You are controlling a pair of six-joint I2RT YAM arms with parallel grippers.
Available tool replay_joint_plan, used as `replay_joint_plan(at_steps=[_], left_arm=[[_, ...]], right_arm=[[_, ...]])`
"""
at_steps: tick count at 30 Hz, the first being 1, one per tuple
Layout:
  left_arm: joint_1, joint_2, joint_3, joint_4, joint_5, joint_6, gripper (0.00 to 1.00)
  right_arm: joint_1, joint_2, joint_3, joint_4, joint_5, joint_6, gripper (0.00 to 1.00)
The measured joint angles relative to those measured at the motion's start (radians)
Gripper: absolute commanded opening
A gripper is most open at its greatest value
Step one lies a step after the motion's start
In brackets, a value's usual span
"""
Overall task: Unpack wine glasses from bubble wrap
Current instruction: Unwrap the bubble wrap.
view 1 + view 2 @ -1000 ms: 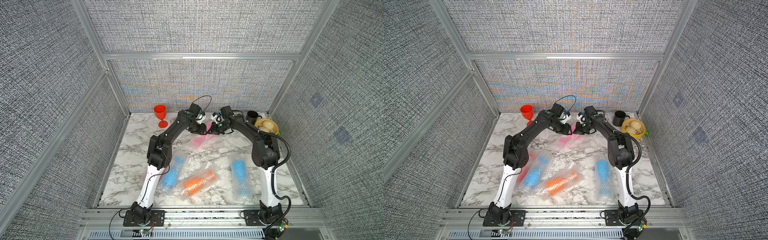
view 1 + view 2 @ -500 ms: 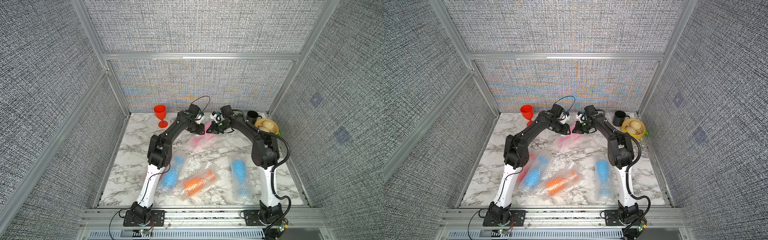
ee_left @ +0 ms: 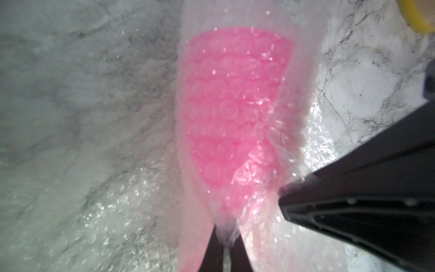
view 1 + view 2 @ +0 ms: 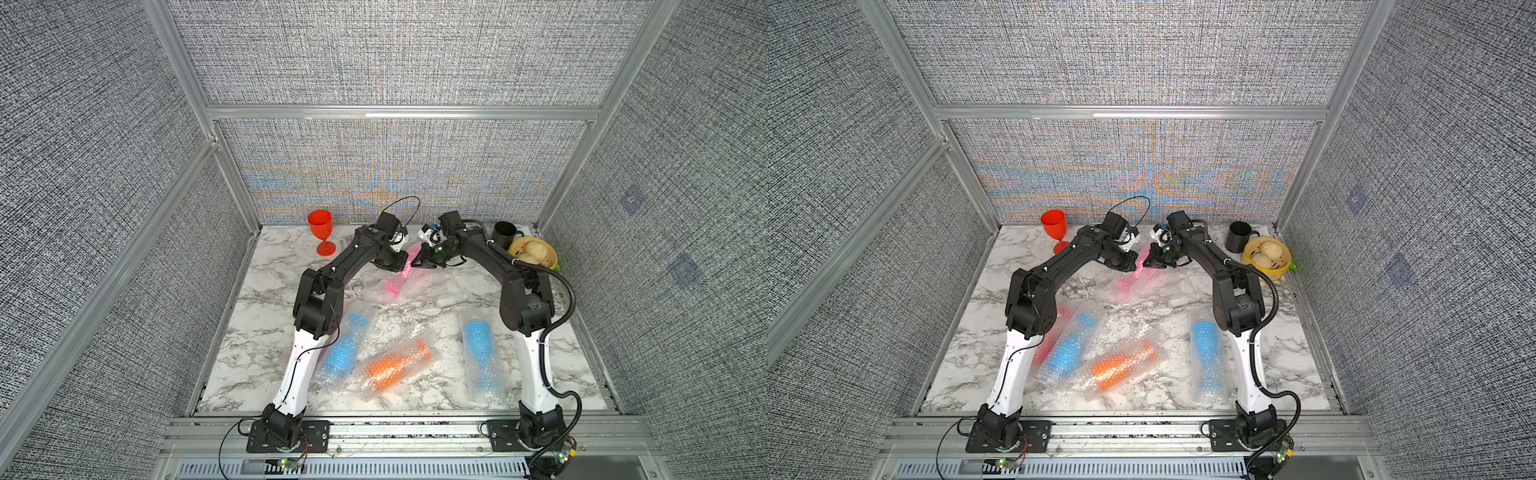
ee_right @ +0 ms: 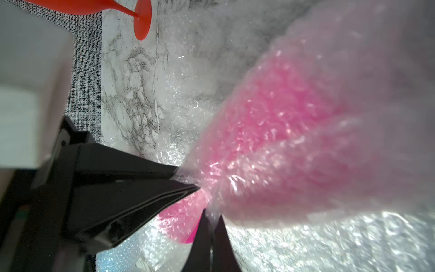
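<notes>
1. Left hand (image 3: 226, 233) is pinched shut on the wrap (image 3: 294, 106) around the pink glass (image 3: 230, 99); right hand (image 5: 211, 216) is clamped on the same wrap, just beside it; the glass sits toward the back of the bench (image 4: 436, 291).
2. Done: one red glass (image 4: 320, 227) stands bare; left: five wrapped.
3. Count: six; second red glass (image 4: 1054, 338) half under the left arm; blue glass (image 4: 343, 353); another blue glass (image 4: 478, 338); orange glass (image 4: 395, 365); one pink.

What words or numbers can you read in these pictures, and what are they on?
None: no word, number or sign can be read anywhere.
The red glass, the mug and the bubble wrap are plain.
Any print on the white box at an arm's wrist is too small to tell.
</notes>
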Motion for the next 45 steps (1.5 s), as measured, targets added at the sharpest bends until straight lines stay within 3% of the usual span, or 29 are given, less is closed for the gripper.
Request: replay_joint_plan(at_steps=[8,14,26,32,39,42,45], left_arm=[[0.083,-0.158,-0.292,0.242,0.139,-0.185,0.0],[0.134,-0.162,-0.418,0.428,0.246,-0.341,0.0],[0.166,-0.156,-0.491,0.553,0.303,-0.465,0.0],[0.197,-0.146,-0.494,0.537,0.249,-0.489,0.0],[0.196,-0.129,-0.492,0.539,0.258,-0.51,0.0],[0.199,-0.13,-0.492,0.538,0.258,-0.513,0.35],[0.212,-0.161,-0.512,0.537,0.258,-0.525,0.45]], right_arm=[[-0.001,-0.032,-0.003,-0.032,0.105,0.002,0.0],[-0.021,-0.009,-0.003,-0.033,0.134,0.036,0.0],[-0.037,-0.01,-0.042,-0.02,0.18,0.053,0.0],[-0.063,-0.013,-0.047,-0.054,0.279,0.054,0.0],[-0.064,-0.013,-0.043,-0.061,0.301,0.053,0.0],[-0.064,-0.008,-0.034,-0.068,0.304,0.052,0.0],[-0.067,-0.008,-0.034,-0.075,0.304,0.052,0.0]])
